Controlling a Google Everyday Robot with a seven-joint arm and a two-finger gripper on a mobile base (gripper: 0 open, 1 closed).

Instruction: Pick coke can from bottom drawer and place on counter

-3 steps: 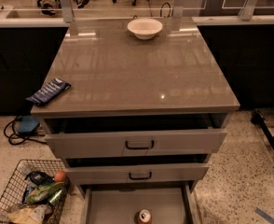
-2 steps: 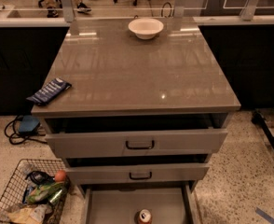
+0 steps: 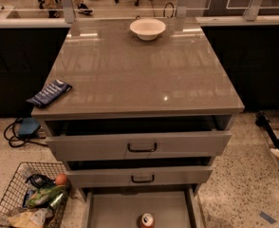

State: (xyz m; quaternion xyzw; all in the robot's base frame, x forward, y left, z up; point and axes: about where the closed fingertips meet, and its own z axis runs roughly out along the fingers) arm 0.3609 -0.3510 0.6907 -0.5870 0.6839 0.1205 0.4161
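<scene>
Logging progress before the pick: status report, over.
Gripper at right edge of view. Coke can upright in open bottom drawer. Counter holds white bowl, blue packet; nothing over can.

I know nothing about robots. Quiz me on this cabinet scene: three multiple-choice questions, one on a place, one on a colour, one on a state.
1. Where is the coke can? A on the counter; B in the bottom drawer; C in the end effector.
2. What colour is the bowl? A white; B blue; C black.
3. The bottom drawer is: A shut; B pulled open; C taken out.
Answers: 1 B, it stands upright on the drawer's floor; 2 A, it looks pale against the grey-brown counter; 3 B, its bare floor is exposed. The end effector is at the right edge of the view.
</scene>
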